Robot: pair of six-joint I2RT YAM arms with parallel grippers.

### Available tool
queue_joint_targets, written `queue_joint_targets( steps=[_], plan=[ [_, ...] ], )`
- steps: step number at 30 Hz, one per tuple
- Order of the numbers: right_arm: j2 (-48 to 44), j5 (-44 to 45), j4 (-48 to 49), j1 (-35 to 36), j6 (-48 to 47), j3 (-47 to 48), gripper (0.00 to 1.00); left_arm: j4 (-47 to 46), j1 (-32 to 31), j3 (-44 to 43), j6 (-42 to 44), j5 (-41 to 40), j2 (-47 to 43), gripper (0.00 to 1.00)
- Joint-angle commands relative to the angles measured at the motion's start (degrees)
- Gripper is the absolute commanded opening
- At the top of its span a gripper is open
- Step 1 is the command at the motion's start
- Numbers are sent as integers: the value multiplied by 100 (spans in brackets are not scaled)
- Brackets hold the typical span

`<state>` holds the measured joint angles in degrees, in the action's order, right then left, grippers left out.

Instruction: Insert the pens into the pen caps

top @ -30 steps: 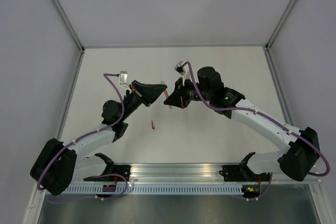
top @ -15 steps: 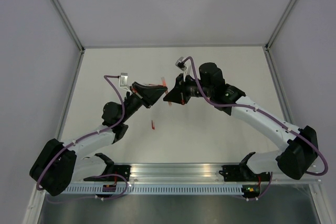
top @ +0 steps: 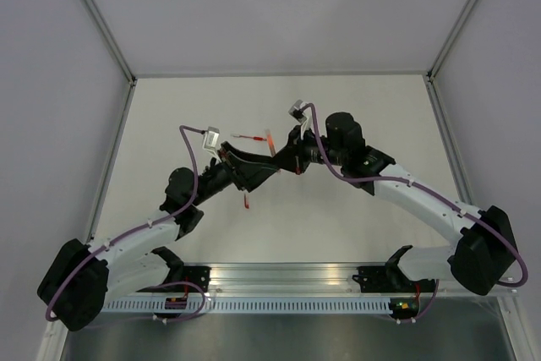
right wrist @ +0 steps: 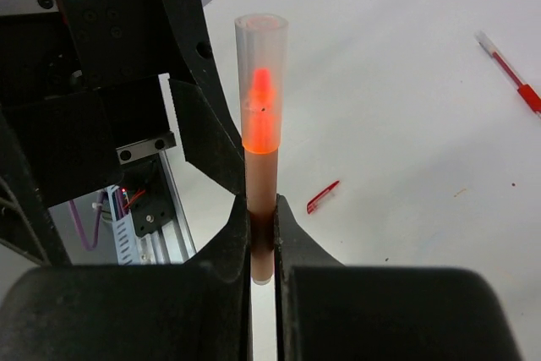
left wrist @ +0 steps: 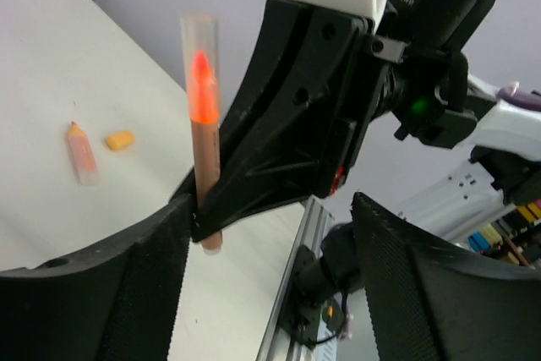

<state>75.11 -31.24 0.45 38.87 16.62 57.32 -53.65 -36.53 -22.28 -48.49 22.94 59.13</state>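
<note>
Orange from above, shows the pen (top: 270, 143) with the left gripper (top: 259, 170) swung closer to the right gripper (top: 282, 156) than before; left wrist: fingers (left wrist: 127, 293) spread, pen upright; right wrist: pinched low, clear tip pointing away.

The upper half of the orange pen (right wrist: 261, 124) is seen as clear, smooth plastic, the lower half as matt brown. The right gripper (right wrist: 262, 213) is moulded in matt black plastic. Finely ribbed black pads are carried on the fingers (left wrist: 139, 285) of the left gripper (left wrist: 266, 209). The table (top: 355, 226) is finished matt white, and the rail (top: 287, 276) along the bottom of the top view is brushed metal.
</note>
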Motion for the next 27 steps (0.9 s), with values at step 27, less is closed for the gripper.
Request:
queue_joint_targets(
  steps=[27],
  plan=[
    [2780, 4231, -1503, 76, 2503, -63, 16, 4319, -258, 5, 1922, -4430, -2574, 92]
  ],
)
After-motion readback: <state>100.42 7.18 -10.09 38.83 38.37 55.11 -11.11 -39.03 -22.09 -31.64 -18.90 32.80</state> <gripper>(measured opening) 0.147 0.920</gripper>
